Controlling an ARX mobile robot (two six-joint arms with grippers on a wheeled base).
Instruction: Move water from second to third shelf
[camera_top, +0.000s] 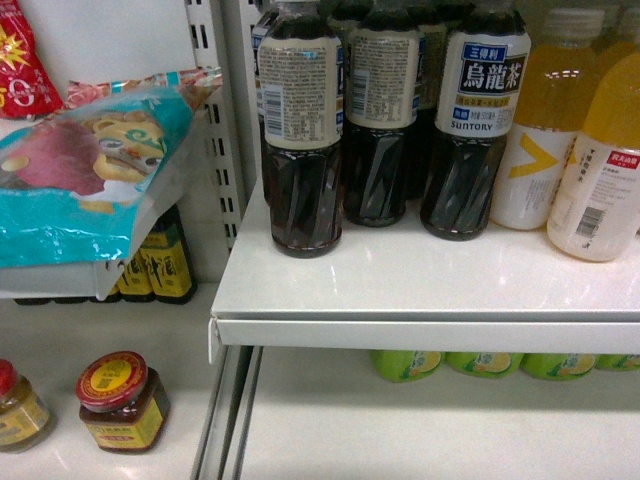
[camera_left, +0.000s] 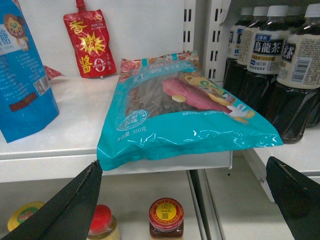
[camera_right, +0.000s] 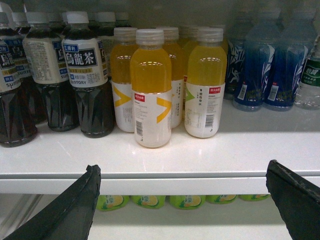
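Each gripper (camera_left: 187, 200) (camera_right: 187, 200) shows two dark, matte, tapered fingers with worn edges.

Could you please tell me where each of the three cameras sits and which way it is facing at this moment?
Head: on the robot, slanting down at the shelf with tea bottles; no body shows.
Left wrist: on the left arm, facing the teal bag; open left end effector fingers frame the bottom.
Right wrist: on the right arm, facing orange bottles; open right end effector shows.
All three share the tea bottles.
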